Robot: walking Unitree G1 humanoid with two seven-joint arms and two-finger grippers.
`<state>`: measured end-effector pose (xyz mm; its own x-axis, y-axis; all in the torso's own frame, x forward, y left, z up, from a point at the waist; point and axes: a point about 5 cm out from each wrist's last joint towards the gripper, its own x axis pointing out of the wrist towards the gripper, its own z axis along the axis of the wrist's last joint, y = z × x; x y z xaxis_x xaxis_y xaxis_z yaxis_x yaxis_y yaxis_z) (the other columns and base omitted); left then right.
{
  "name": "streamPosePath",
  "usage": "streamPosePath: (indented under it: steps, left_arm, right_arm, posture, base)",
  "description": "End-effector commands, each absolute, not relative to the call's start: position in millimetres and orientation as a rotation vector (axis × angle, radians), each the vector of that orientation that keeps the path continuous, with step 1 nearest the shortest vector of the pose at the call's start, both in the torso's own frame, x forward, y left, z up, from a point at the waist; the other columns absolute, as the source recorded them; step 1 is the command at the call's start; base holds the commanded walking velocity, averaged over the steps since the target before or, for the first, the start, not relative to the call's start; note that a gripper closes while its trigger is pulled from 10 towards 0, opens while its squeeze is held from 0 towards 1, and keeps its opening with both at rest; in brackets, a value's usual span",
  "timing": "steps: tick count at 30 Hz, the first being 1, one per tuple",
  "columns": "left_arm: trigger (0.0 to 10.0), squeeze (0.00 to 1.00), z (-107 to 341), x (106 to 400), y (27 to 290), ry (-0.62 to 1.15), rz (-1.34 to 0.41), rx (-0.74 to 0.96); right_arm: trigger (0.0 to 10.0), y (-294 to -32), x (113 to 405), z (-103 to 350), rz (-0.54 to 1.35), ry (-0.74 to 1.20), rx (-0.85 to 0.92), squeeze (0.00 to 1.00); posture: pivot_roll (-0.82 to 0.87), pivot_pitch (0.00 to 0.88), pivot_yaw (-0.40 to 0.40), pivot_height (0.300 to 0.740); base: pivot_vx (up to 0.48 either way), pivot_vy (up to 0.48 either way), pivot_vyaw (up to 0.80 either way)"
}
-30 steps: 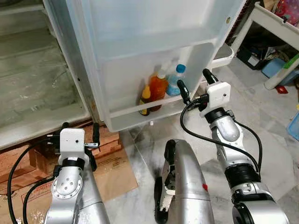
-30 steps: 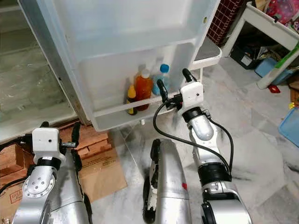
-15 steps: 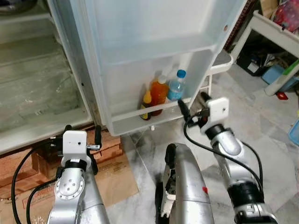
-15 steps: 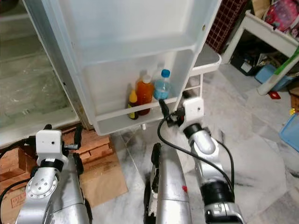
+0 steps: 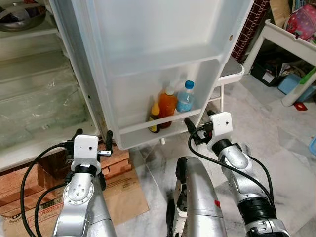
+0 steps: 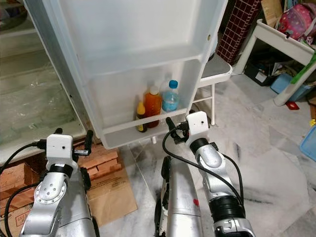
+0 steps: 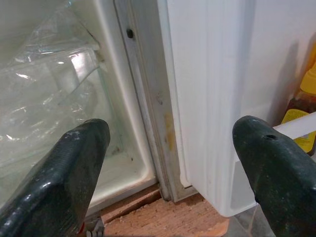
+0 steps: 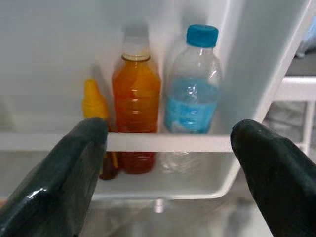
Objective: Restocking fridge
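The open fridge door's bottom shelf (image 5: 158,123) holds three bottles: a small yellow-capped bottle (image 5: 154,113), an orange drink with a white cap (image 5: 168,103) and a blue-capped water bottle (image 5: 185,98). My right gripper (image 5: 198,118) hovers open just below and in front of the shelf rail, to the right of the water bottle and holding nothing. Its wrist view looks straight at the orange drink (image 8: 136,98) and the water bottle (image 8: 192,94). Lower left, my left gripper (image 5: 94,134) is open and empty, facing the door's hinge edge (image 7: 148,98).
The fridge's inner shelves (image 5: 34,103) lie to the left, with a metal bowl (image 5: 22,12) up top. Bricks (image 5: 118,158) and cardboard (image 5: 123,187) sit on the floor under the door. A white chair (image 5: 229,74) and a cluttered white table (image 5: 291,39) stand at the right.
My right gripper has drawn back and down from beside the water bottle, staying open. The camera has shifted, so the door sits lower in view. The left arm has barely moved.
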<state>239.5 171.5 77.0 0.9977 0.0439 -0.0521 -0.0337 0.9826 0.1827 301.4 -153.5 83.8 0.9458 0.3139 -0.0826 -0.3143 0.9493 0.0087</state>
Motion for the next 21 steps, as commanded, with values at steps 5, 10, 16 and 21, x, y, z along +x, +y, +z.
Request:
streamPosePath:
  steps: [5,10,16,21]
  left_arm:
    - [10.0,0.0,69,237,168,0.079,0.045,0.169]
    - [10.0,0.0,66,232,167,0.082,0.04,0.166]
    - [10.0,0.0,61,223,174,0.099,0.055,0.167]
    - [10.0,0.0,59,220,172,0.103,0.049,0.164]
  right_arm:
    - [10.0,-151,300,96,0.359,0.028,0.035,0.0]
    - [10.0,-154,300,97,0.325,0.017,0.059,0.0]
    - [10.0,-157,294,94,0.319,0.03,0.064,0.0]
    - [10.0,-157,285,87,0.324,0.052,0.063,0.0]
  posture:
    - [0.06,0.0,-0.059,0.448]
    - [0.06,0.0,-0.059,0.466]
    - [0.06,0.0,-0.06,0.504]
    - [0.06,0.0,-0.058,0.538]
  base:
    - [0.0,0.0,0.0]
    - [0.0,0.0,-0.2]
    - [0.0,0.0,0.0]
    - [0.0,0.0,0.0]
